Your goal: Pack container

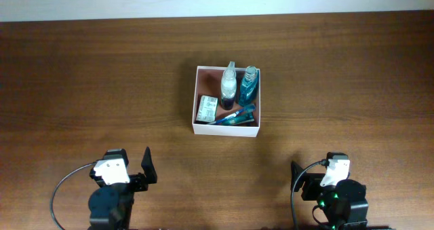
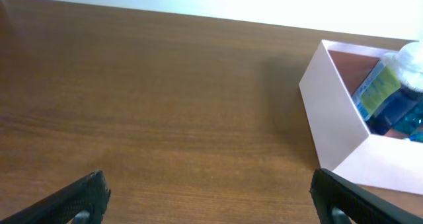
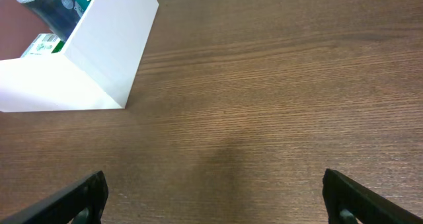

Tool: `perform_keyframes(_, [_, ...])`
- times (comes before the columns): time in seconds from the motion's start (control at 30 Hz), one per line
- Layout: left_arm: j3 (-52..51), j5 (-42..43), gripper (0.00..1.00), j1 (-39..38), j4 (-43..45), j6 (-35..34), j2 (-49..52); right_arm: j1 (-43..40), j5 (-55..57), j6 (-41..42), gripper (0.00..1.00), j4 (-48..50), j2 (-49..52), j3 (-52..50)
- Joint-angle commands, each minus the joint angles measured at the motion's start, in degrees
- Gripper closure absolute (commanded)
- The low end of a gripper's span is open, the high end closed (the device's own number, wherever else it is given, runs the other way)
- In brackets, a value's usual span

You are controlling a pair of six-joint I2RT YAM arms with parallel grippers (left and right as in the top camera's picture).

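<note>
The container (image 1: pixel 227 129) is a square white cardboard box with a pinkish-brown inside, at the table's middle. In it lie a dark bottle (image 1: pixel 228 86), a blue bottle (image 1: pixel 249 85), a green-and-white soap packet (image 1: pixel 207 109) and blue toothbrushes (image 1: pixel 234 117). The container also shows in the left wrist view (image 2: pixel 334 118) and in the right wrist view (image 3: pixel 99 59). My left gripper (image 2: pixel 211 201) is open and empty over bare wood at the front left. My right gripper (image 3: pixel 215 201) is open and empty at the front right. Both are well short of the container.
The wooden table (image 1: pixel 81 81) runs to a pale wall edge at the back. Both arm bases sit at the front edge, the left (image 1: pixel 112 189) and the right (image 1: pixel 336 193).
</note>
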Motion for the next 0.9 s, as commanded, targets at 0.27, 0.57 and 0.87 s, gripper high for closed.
perform_keyframes(0.27, [-2.9, -0.4, 0.0, -0.2, 0.9, 0.6, -4.0, -0.3, -0.3, 0.5, 0.01, 0.2, -0.4, -0.3])
perform_keyframes(0.57, [-2.9, -0.4, 0.01, -0.2, 0.9, 0.6, -4.0, -0.3, -0.3, 0.5, 0.01, 0.2, -0.4, -0.3])
perform_keyframes(0.87, [-2.9, -0.4, 0.01, -0.2, 0.9, 0.6, -4.0, -0.3, -0.3, 0.5, 0.01, 0.2, -0.4, -0.3])
